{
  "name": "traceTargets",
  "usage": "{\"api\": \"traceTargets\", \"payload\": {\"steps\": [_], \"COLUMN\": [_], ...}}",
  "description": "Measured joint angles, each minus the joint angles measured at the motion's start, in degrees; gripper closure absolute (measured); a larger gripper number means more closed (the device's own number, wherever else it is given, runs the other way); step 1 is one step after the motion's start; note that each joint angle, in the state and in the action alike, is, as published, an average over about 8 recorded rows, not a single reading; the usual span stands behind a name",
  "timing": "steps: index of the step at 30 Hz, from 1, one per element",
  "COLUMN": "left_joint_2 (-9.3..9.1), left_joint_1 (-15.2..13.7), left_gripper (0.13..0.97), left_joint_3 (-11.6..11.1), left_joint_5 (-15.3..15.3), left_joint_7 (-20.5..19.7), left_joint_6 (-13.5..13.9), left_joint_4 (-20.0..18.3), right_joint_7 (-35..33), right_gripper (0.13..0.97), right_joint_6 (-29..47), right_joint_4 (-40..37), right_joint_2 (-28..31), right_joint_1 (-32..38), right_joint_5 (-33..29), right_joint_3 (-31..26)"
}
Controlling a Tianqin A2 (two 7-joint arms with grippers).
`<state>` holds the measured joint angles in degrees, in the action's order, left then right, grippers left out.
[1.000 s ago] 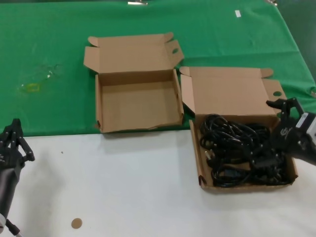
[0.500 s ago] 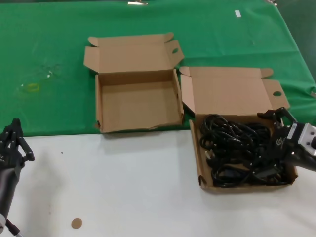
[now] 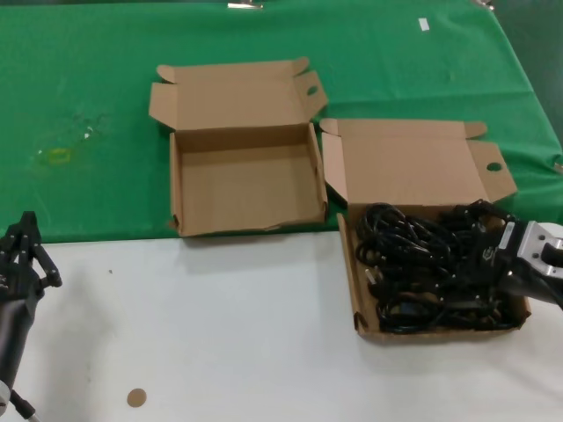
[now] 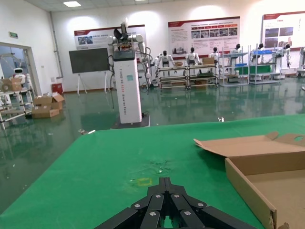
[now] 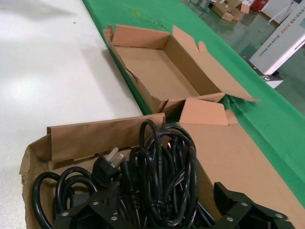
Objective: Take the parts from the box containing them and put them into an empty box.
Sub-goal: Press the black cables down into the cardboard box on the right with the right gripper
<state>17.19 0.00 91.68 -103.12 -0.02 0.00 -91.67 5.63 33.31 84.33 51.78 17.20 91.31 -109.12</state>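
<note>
While the left gripper waits parked and closed, the right gripper spreads its fingers over the coiled power cords in the longer box; next, close and lift one bundle toward the empty squarish box.

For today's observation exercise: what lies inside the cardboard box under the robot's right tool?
The box holds tangled black power cords, some plugs showing. The right tool is open among them. The cords hide the box floor.
</note>
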Motion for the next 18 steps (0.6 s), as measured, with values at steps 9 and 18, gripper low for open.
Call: {"api": "traceTargets", "payload": {"steps": [9, 18], "left_joint_2": [0.0, 0.0], "left_joint_1": [0.0, 0.0], "left_gripper": [0.953, 0.953], "left_joint_3": [0.0, 0.0], "left_joint_5": [0.0, 0.01], "left_joint_7": [0.0, 0.0], "left_joint_6": [0.0, 0.0], "left_joint_4": [0.0, 0.0], "right_joint_7": [-0.87, -1.85], "right_gripper": [0.454, 0.658], "right_joint_6": [1.37, 2.39], "right_joint_4": [-0.83, -1.33], "right_joint_2": [-1.35, -2.07], "right_joint_1": [0.53, 0.82], "right_joint_5": [-1.64, -2.86], "right_joint_3": [0.29, 0.78]}}
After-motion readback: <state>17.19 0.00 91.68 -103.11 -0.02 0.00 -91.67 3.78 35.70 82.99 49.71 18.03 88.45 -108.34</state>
